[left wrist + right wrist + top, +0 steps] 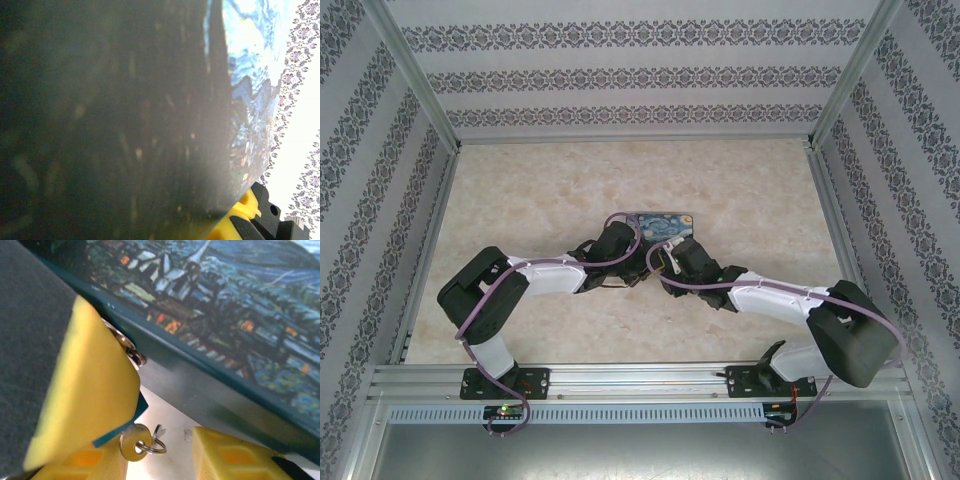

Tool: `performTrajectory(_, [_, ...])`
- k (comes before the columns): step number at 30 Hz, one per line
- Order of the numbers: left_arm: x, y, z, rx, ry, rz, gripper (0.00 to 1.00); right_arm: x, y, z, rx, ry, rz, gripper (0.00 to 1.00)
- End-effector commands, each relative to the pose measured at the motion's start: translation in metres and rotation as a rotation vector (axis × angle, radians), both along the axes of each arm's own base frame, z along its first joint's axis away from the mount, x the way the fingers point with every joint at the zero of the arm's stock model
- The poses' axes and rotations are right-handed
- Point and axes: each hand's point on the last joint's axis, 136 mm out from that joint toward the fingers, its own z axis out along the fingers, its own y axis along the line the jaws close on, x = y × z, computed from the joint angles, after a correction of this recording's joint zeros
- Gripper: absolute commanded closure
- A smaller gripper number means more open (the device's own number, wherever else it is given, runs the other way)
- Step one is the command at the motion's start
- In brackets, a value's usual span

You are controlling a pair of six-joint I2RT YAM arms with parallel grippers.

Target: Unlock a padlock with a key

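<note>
Painted box sat mid table [520,200], padlock at its near side, and the left gripper [628,240] was clamped shut on something small there. Right gripper [673,254] was tight in beside it, fingers partly apart, the key [122,431] tucked against one finger. Gripped or not, couldn't tell.

The padlock [660,224] sits mid-table, at the near side of a flat, squarish box with a swirling blue-and-yellow night painting on its face and dark sides. The key [140,407] is tiny with a round brass head, just beside the box's near edge.

A dark blurred surface [110,125] lies left of the box's painted face, patterned wall [301,75] beyond.
</note>
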Motion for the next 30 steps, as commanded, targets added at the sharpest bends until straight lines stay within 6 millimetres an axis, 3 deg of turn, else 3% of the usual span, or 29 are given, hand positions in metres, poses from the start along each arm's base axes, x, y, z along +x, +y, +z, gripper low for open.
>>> performTrajectory(1, [0.001, -0.004, 0.025, -0.049, -0.019, -0.017, 1.00, 0.015, 0.009, 0.012, 0.009, -0.056, -0.008, 0.65])
performTrajectory(11, [-0.002, -0.002, 0.021, -0.055, -0.010, -0.015, 1.00, 0.015, 0.021, 0.025, 0.097, -0.027, 0.020, 1.00])
performTrajectory(21, [-0.006, 0.004, 0.005, -0.034, -0.002, -0.008, 1.00, 0.013, 0.023, 0.049, 0.453, 0.155, 0.041, 1.00])
performTrajectory(25, [-0.007, 0.005, 0.000, -0.032, 0.004, -0.003, 1.00, 0.014, 0.021, 0.053, 0.501, 0.187, 0.042, 1.00])
performTrajectory(28, [-0.006, 0.007, -0.003, -0.026, 0.003, 0.010, 1.00, 0.014, 0.015, 0.053, 0.505, 0.197, 0.017, 0.69])
performTrajectory(30, [-0.006, 0.009, -0.006, -0.017, 0.004, 0.018, 1.00, 0.012, 0.007, 0.053, 0.518, 0.201, -0.018, 0.57])
